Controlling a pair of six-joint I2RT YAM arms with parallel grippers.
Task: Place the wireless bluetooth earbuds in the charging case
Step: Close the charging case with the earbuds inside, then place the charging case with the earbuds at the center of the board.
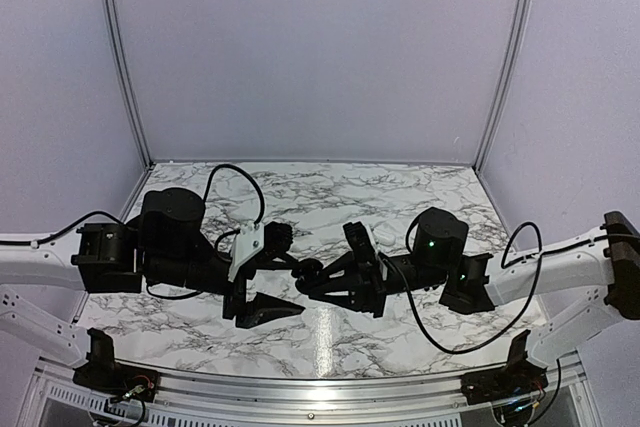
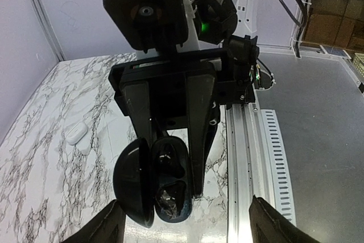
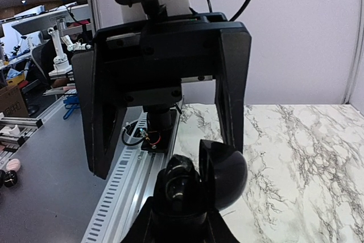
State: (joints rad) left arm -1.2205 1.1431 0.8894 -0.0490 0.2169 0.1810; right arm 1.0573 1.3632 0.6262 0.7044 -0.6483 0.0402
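A black charging case (image 2: 170, 181) hangs open above the marble table, its lid (image 2: 132, 180) swung out to one side. My right gripper (image 3: 181, 223) is shut on the case's base (image 3: 183, 189). Dark glossy shapes lie in both wells, and I take them for black earbuds (image 2: 168, 196), though they are hard to make out. My left gripper (image 2: 187, 233) is open with nothing between its fingers (image 2: 108, 227), its tips on either side of the case and just short of it. From above, the left gripper (image 1: 290, 285) and right gripper (image 1: 325, 282) meet nose to nose at mid-table.
A shut white case (image 2: 75, 134) lies on the marble behind the right arm, also seen as a white case (image 1: 366, 236) from above. The slotted aluminium rail (image 2: 256, 157) runs along the table's near edge. White walls enclose the back and sides.
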